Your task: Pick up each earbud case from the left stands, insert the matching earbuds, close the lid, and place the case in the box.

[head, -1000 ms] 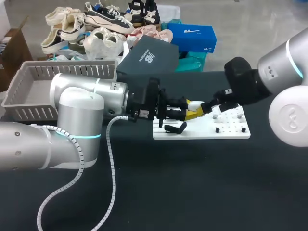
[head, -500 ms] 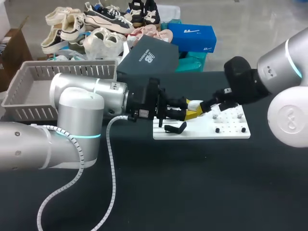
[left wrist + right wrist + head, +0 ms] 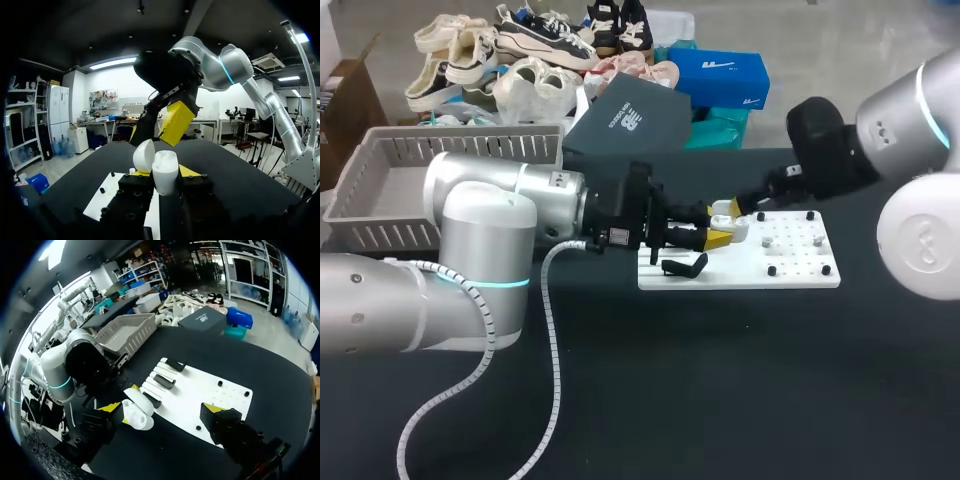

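The left gripper (image 3: 165, 171) was clamped on the earbud case (image 3: 734, 226) from two sides and held it in the air just above the stand end of the white board (image 3: 790, 272). The lid (image 3: 144, 155) was swung up, so the cavity faced the other arm. I judged this was meant to present the case as a steady, open target for loading. The right gripper (image 3: 161, 409) hung over the same end of the board with its fingers spread wide. The case was near one fingertip, and nothing I could make out was pinched between the fingers. Whether an earbud already lay inside the case could not be told. The case looked like smooth, glossy white plastic, a rounded pebble with an egg-shaped lid on a hinge. That made it slippery, which would explain the firm side grip low on its body. The board was flat, matte and rigid, with small black pegs (image 3: 772, 270) at its far end. Black block-like stands (image 3: 684, 267) sat at the end under the case. It rested on a black table (image 3: 720, 390) with a dull, cloth-like surface. The box (image 3: 380, 190), a grey plastic basket with slatted walls, sat well apart from the board, beyond the left arm. I judged that lid closing and placing were not yet done.
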Robot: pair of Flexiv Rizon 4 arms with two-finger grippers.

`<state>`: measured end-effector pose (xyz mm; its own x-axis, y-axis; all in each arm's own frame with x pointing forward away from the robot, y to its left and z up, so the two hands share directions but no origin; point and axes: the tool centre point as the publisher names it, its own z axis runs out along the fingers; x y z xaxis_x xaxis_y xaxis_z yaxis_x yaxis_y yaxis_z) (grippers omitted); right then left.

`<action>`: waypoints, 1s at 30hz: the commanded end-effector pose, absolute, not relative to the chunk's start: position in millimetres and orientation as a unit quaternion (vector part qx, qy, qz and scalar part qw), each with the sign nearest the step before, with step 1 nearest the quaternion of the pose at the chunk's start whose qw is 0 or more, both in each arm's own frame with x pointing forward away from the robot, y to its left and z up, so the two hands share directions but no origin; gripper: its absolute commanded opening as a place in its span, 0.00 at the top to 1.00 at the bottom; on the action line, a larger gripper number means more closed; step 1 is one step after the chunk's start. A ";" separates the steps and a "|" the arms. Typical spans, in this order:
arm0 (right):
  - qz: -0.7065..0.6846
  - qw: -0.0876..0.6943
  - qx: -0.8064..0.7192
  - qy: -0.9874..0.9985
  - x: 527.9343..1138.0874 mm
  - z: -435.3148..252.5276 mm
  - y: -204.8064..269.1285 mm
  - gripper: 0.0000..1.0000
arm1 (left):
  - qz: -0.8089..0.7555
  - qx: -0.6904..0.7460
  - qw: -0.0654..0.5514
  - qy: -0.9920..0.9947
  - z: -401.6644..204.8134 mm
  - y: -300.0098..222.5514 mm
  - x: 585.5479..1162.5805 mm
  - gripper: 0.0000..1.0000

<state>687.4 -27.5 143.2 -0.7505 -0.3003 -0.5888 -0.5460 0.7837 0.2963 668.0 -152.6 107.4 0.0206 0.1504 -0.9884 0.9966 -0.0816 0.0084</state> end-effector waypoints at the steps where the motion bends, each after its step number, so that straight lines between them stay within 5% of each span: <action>1: 0.191 0.282 -0.226 0.913 681.3 153.9 -37.9 0.00 | -0.475 0.559 0.446 0.513 107.1 -152.7 666.8 1.00; 17: 0.032 0.265 -0.167 0.949 697.8 135.4 -122.5 0.00 | -0.475 0.559 0.446 0.513 107.1 -152.7 666.8 1.00; 30: -0.086 0.221 -0.165 0.957 710.6 88.1 -140.0 0.00 | -0.475 0.559 0.446 0.513 107.1 -152.7 666.8 1.00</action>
<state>703.8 -146.3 95.1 -0.8444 -0.3543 -0.4019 -0.3842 0.9232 -0.0067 668.0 -152.5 107.4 0.0206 0.1504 -0.9884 0.9966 -0.0815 0.0084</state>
